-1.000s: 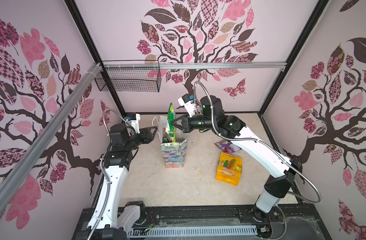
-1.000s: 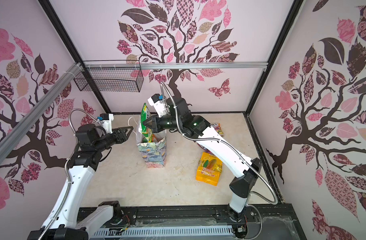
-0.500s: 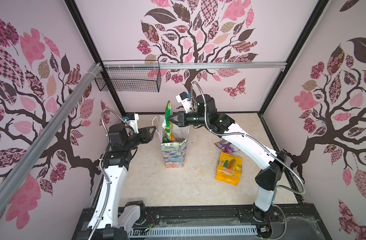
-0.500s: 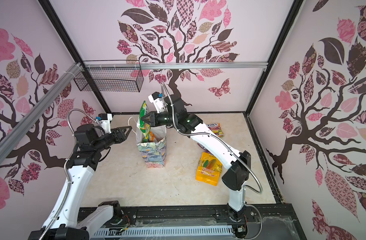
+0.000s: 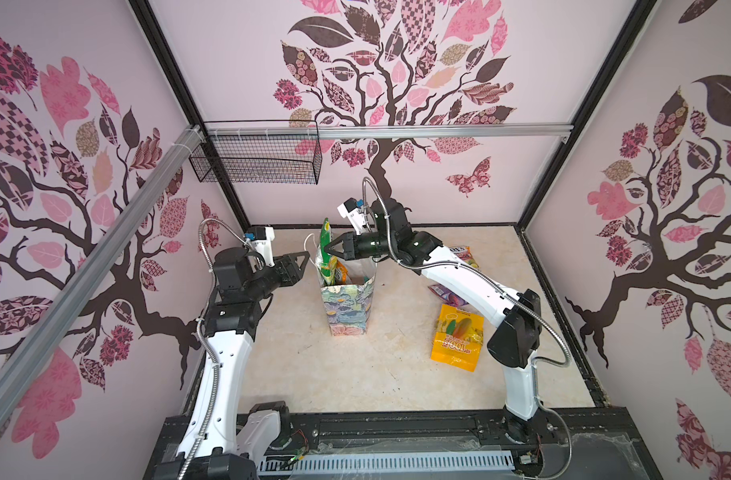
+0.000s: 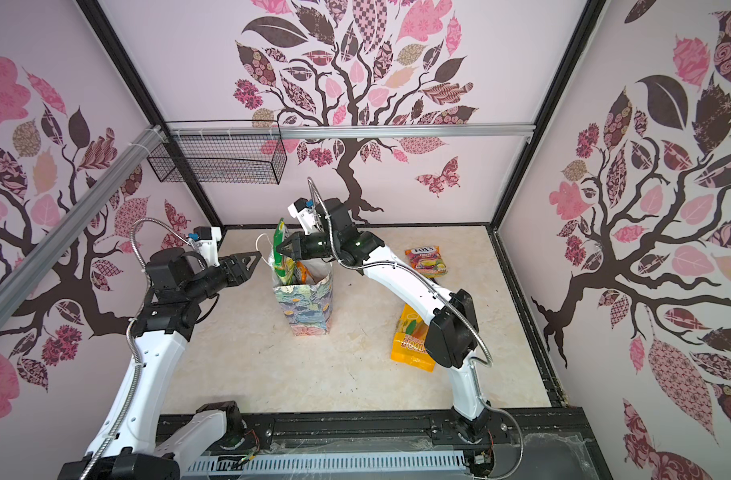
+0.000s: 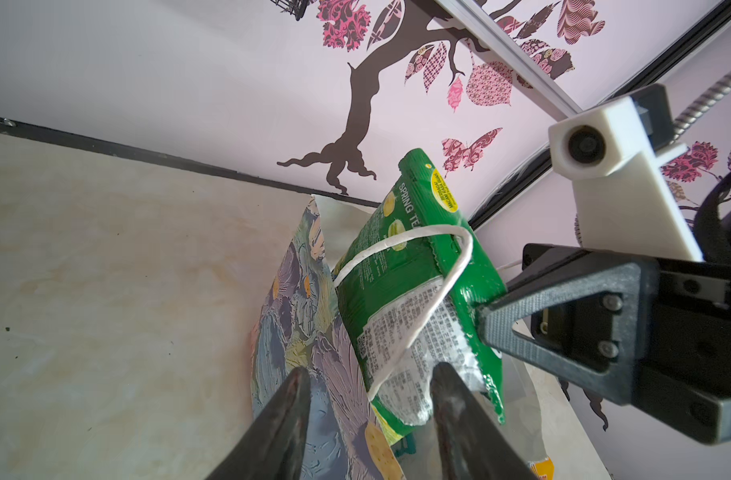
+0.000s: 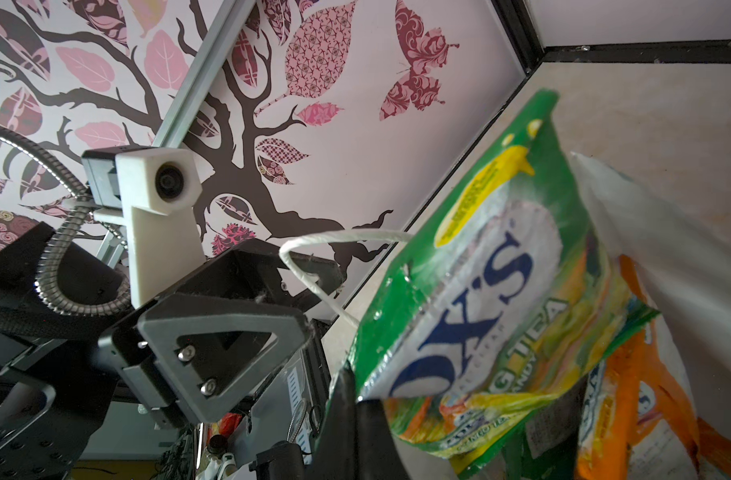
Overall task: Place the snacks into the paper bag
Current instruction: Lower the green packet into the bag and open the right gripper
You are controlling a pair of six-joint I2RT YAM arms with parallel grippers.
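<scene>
The left end effector (image 5: 307,260) hovers spread and empty just beside the upright paper bag (image 5: 347,309) at mid-desk (image 5: 355,374). The right end effector (image 5: 327,249) pinches a green snack packet (image 5: 325,230), whose lower end sits inside the bag's mouth. Farther right, a yellow packet (image 5: 457,338) and a pink FOX'S packet (image 6: 426,262) lie on the desk.

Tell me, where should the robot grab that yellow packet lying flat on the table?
Pinch the yellow packet by its near sealed edge, probably coming down from above. It lies flat on the table, so its broad face gives jaws nothing to close on; that edge lies clear of neighbours.
</scene>
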